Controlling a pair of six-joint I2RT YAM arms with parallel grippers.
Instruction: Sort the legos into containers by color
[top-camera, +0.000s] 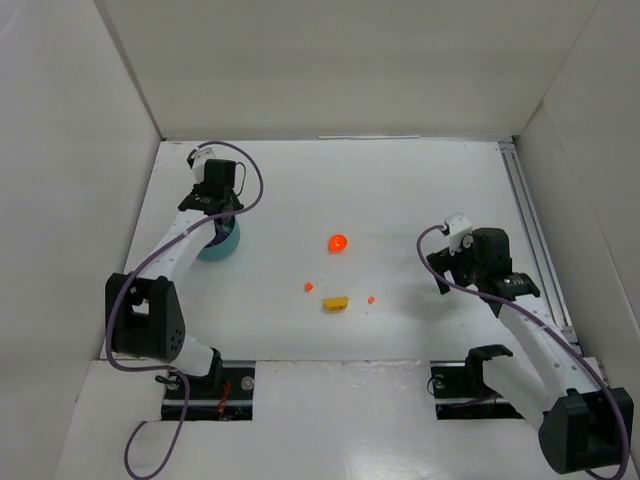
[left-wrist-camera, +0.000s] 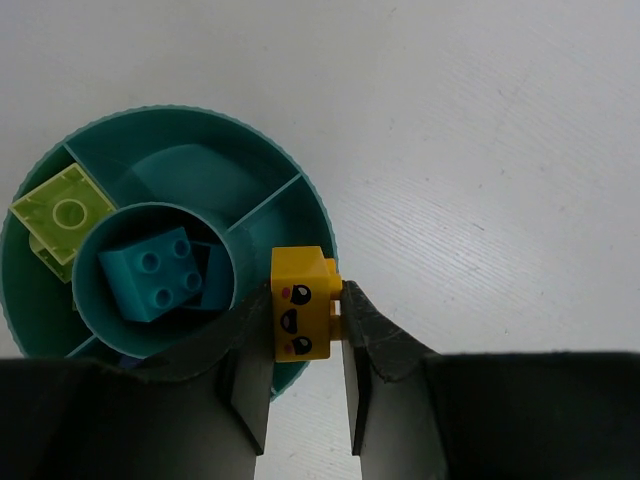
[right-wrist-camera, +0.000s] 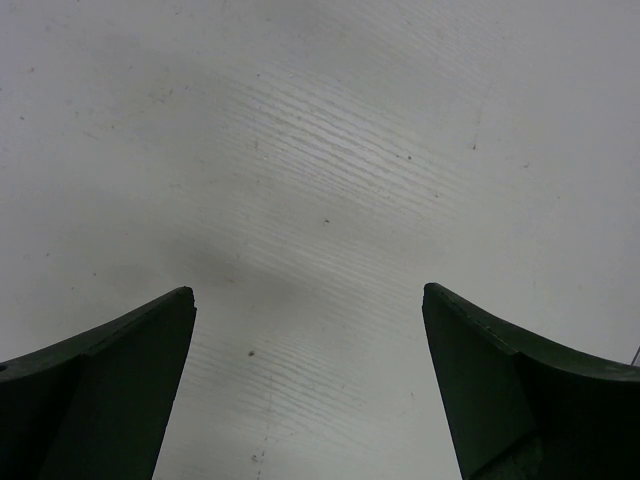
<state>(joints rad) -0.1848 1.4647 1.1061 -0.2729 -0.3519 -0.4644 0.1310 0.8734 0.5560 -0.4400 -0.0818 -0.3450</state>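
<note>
My left gripper (left-wrist-camera: 305, 305) is shut on a yellow lego with a printed face (left-wrist-camera: 303, 304), held over the near rim of the round teal dish (left-wrist-camera: 165, 128). The dish's central cup holds a teal lego (left-wrist-camera: 152, 272); a left wedge holds a lime green lego (left-wrist-camera: 63, 214). From above, the left gripper (top-camera: 213, 205) sits over the dish (top-camera: 222, 243) at the left. On the table lie a round orange lego (top-camera: 338, 243), a yellow lego (top-camera: 335, 303) and two tiny orange legos (top-camera: 308, 286) (top-camera: 371, 299). My right gripper (top-camera: 441, 268) (right-wrist-camera: 308, 300) is open and empty over bare table.
White walls enclose the table on the left, back and right. A metal rail (top-camera: 530, 215) runs along the right edge. Both arm bases stand at the near edge.
</note>
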